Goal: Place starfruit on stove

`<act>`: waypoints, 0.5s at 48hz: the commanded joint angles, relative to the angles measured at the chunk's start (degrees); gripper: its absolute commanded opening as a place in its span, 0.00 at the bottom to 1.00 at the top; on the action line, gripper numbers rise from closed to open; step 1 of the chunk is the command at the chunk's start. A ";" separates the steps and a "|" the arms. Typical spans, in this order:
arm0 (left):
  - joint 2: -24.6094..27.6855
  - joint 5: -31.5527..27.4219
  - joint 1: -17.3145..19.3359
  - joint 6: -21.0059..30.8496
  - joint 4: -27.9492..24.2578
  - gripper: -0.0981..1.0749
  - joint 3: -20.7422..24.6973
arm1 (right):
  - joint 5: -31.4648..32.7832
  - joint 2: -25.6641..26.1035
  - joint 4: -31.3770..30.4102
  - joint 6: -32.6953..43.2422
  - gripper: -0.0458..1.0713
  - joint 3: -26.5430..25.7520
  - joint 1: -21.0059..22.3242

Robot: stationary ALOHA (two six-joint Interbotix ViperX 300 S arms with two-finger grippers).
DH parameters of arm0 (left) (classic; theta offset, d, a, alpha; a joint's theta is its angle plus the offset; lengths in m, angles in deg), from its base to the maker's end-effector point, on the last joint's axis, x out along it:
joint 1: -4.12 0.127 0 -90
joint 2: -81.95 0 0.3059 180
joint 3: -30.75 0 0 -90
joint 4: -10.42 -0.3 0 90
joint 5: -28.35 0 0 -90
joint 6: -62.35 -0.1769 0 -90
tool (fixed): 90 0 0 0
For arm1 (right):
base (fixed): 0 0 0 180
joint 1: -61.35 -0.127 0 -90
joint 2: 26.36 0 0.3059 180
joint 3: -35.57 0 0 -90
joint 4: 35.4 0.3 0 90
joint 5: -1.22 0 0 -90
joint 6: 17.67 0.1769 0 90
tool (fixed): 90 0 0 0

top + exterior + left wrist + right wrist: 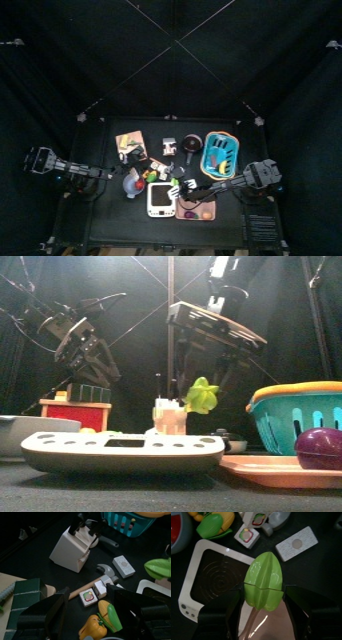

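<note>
Right gripper [263, 609] is clamped on the starfruit [264, 579], with the green fruit pinched between both jaws and sticking out past the tips. So the starfruit is held up in the air, not set down on anything. In the right wrist view it's seen hanging right over the stove [218, 577], whose white rim and dark ringed burner spot are visible just underneath and beside the fruit. From the front, the starfruit [202, 394] is seen raised above the stove [123, 452], clear of its top surface, with the right arm slanting down to it from above.

In the top view the stove [162, 199] is found near the table's front middle, and the right gripper [189, 185] is reached in over its right edge.

Left gripper [87, 609] is hovering with its jaws spread apart and nothing between them. It's parked off to the left side of the table [100, 225], near the clutter there. Under it, a yellow and green toy vegetable [101, 619] and a small picture block [88, 597] can be made out, plus a white knife block [72, 547] further off.

Other stuff around: a teal basket [298, 416] sits at the right in the front view, with a pink tray [274, 469] in front of it and a purple ball-shaped thing [319, 448] resting on that tray. A red box [75, 413] is spotted on the left, behind the stove.
</note>
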 commanded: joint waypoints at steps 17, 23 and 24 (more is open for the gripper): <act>-3.60 0.18 -0.18 0.09 -0.09 0.88 -1.32 | 8.00 -7.65 -2.72 8.00 0.73 -15.38 -3.34; -4.04 0.18 -0.18 0.09 -0.09 0.88 -1.49 | 8.96 -8.35 -2.37 9.67 0.73 -17.31 -3.78; -4.04 0.18 -0.18 0.09 -0.09 0.88 -1.49 | 8.96 -8.96 -2.29 10.28 0.73 -17.93 -3.87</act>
